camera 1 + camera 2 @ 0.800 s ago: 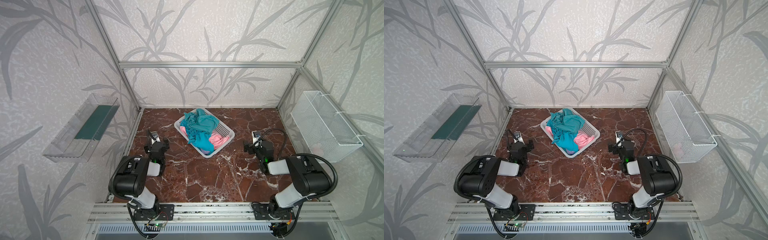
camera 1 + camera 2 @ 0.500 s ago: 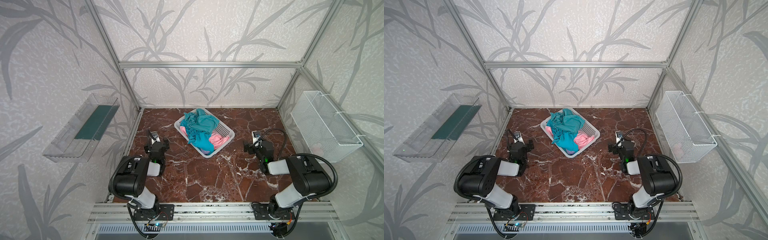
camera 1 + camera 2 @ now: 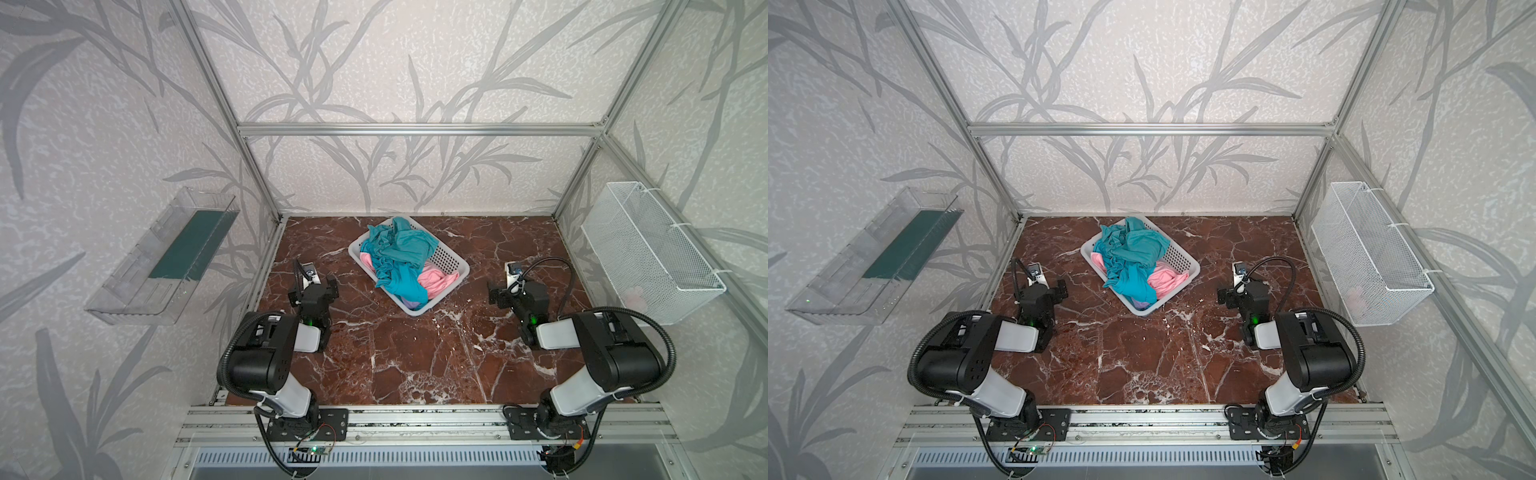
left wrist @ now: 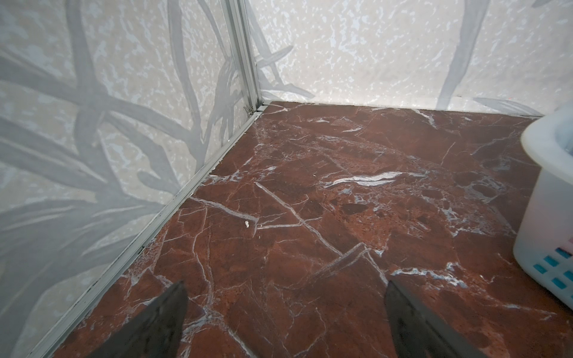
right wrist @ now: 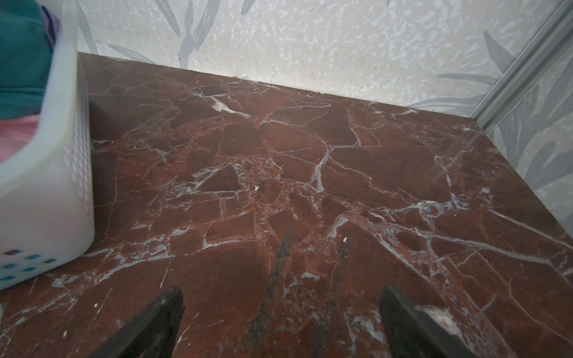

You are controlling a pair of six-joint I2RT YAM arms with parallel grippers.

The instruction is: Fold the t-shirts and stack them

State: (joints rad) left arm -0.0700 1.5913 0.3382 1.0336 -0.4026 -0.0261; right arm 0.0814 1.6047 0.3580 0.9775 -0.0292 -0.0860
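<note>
Tools: left tool (image 4: 285, 288), right tool (image 5: 280, 293) hanging released, empty.
T-shirts: t-shirts (image 3: 401, 253) bunching in basket (image 3: 445, 259), looking soft, light; pinching top teal fold probably suiting best.

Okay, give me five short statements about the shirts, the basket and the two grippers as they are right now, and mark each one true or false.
1. The t-shirts lie crumpled in the basket. True.
2. The left gripper holds a shirt. False: the left gripper holds nothing; its fingers stand apart over the bare tabletop.
3. The right gripper is open and empty. True.
4. A folded shirt lies beside the basket. False: no shirt is folded or out of the basket.
5. Pink cloth tops the pile. False: a teal shirt lies on top, and the pink shirt shows beneath it.
</note>
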